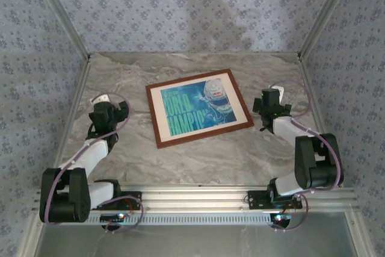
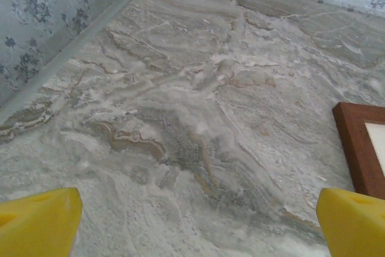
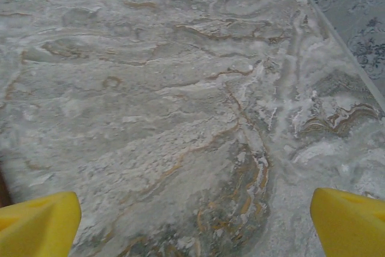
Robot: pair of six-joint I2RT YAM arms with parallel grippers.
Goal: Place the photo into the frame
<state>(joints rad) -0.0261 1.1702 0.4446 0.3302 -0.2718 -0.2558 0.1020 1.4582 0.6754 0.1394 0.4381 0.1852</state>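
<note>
Patterned walls [image 1: 180, 10] close in the marble desk [image 1: 198, 161] on three sides. The left gripper [image 1: 111, 111] and right gripper [image 1: 271, 105] flank the frame [image 1: 157, 118], each apart from it, jaws spread wide and released. The reddish-brown frame lies flat and slightly skewed, mid-desk toward the far edge. The blue-teal photo [image 1: 192, 109] sits inside it, within a white mat [image 2: 378, 148].

Thin reddish-brown wooden picture frame [image 2: 356, 148] gets chopped by the left wrist view's right edge, yellow fingertips [image 2: 39, 221] cut off at the bottom too.
</note>
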